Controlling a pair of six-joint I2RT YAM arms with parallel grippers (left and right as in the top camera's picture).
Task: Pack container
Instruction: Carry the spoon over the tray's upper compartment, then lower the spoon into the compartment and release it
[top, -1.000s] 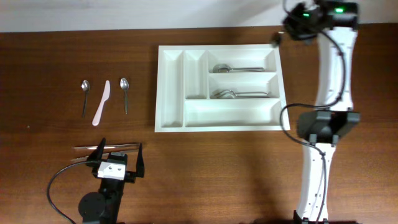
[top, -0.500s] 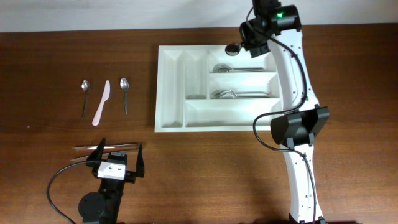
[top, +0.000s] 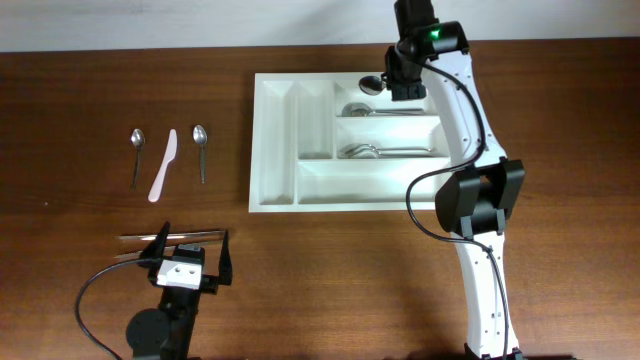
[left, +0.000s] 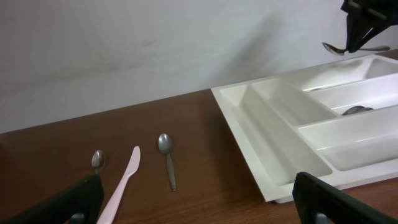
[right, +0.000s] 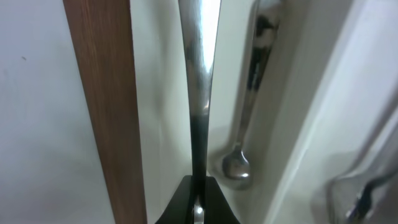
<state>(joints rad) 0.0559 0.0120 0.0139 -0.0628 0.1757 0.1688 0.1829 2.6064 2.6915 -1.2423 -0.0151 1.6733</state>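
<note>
- The right gripper (top: 402, 82) pinches a spoon (top: 374, 83) by its handle over the top long slot of the container (top: 350, 204), which lies at the far middle of the worktop (top: 100, 80).
- The bowl hangs near the back rim. A skewed release could leave the spoon straddling the rim or outside it.
- Dropped from this height, it may bounce off the spoon already there (top: 385, 110).
- The left gripper (top: 193, 240) stands wide and empty, well apart.

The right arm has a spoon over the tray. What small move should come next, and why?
Probably lower it a little and open the gripper. The right gripper holds the spoon above the top long compartment of the tray. It is roughly lined up with another spoon lying there, so it seems to belong in that slot.
</note>
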